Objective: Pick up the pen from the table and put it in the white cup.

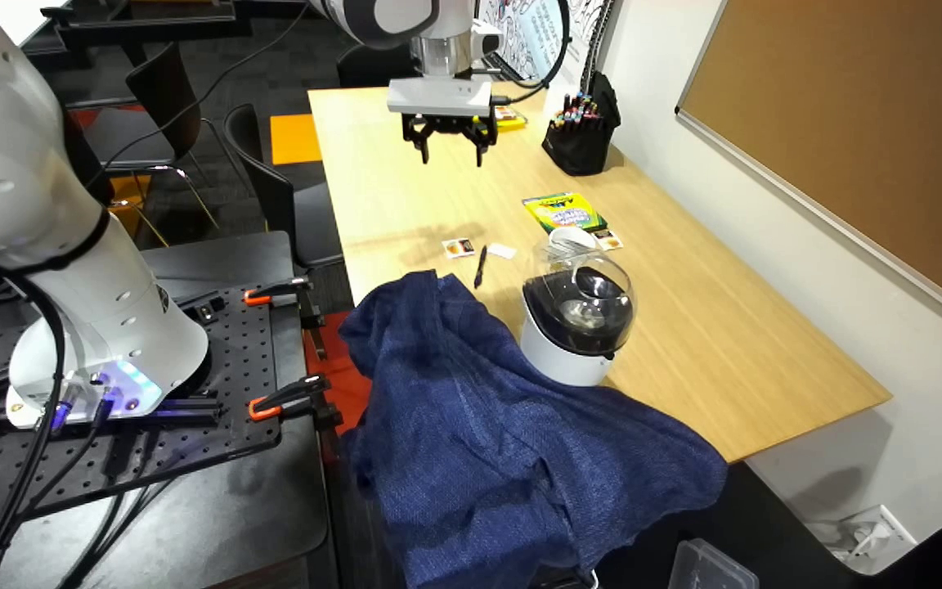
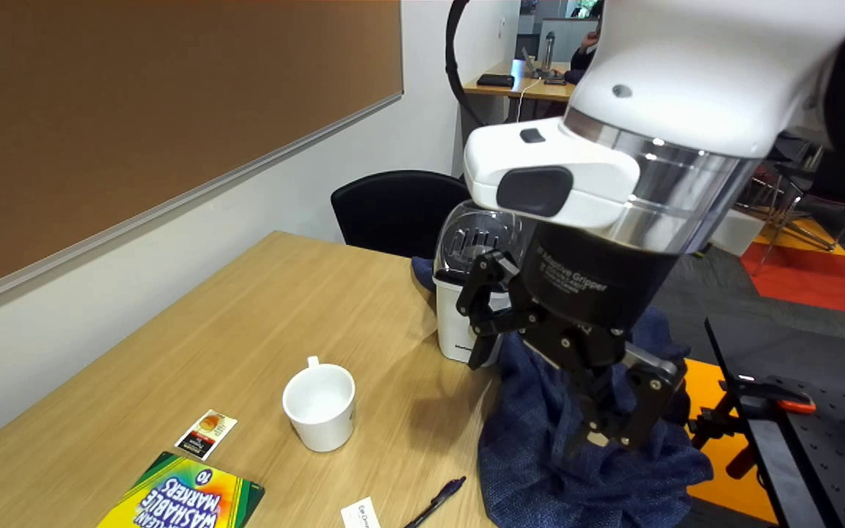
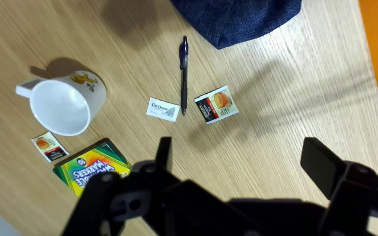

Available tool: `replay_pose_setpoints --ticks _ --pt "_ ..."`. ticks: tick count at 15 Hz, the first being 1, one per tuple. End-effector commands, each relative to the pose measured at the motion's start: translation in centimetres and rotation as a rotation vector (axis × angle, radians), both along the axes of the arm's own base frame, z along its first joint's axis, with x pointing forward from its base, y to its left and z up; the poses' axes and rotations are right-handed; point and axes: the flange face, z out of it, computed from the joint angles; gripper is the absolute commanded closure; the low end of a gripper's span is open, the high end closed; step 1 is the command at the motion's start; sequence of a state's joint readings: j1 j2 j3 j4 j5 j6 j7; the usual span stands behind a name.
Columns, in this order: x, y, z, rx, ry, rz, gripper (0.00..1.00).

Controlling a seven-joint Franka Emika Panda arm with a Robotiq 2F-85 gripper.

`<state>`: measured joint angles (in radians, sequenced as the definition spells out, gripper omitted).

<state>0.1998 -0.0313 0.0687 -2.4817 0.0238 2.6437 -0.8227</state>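
- Nearest the wrist camera, the black, blunt, jointed fingers (image 3: 323,167) stood wide apart, holding nothing; both exterior views showed them raised off the pale, wood-grained counter (image 3: 136,75).
- The slim, dark, click-top pen (image 3: 183,77) lay flat on that counter, its grip end between a small white printed card (image 3: 162,109) and a squarish, red-and-black paper tea packet (image 3: 217,104), its clip end near a navy woven cloth (image 3: 238,23).
- The pen looked light, stiff and hard to break, though its smooth, round barrel seemed likely to slip or roll under a crooked pinch.
- The best hold was probably across mid-barrel, just short of the clip; down at the grip end a pinch could have caught the card or packet as well.
- In the wrist view the fingers faced each other roughly across the pen's length, so little turning seemed needed.
- The white, glossy, handled cup (image 3: 71,105) stood upright, apart from the pen, nothing visible inside; carried level, the pen would probably have bridged the rim, so tipping one end down seemed wise.
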Motion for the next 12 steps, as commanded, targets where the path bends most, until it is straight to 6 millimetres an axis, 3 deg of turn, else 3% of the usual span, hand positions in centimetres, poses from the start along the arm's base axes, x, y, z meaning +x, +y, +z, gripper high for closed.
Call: replay_pose_setpoints --ticks 1,8,12 --pt "0.4 0.0 -3.5 0.023 -0.029 0.034 0.00" --pt "1.7 -0.3 -11.7 0.057 0.010 0.016 0.00" --pt "3.4 -0.2 -14.4 0.064 0.060 0.041 0.00"
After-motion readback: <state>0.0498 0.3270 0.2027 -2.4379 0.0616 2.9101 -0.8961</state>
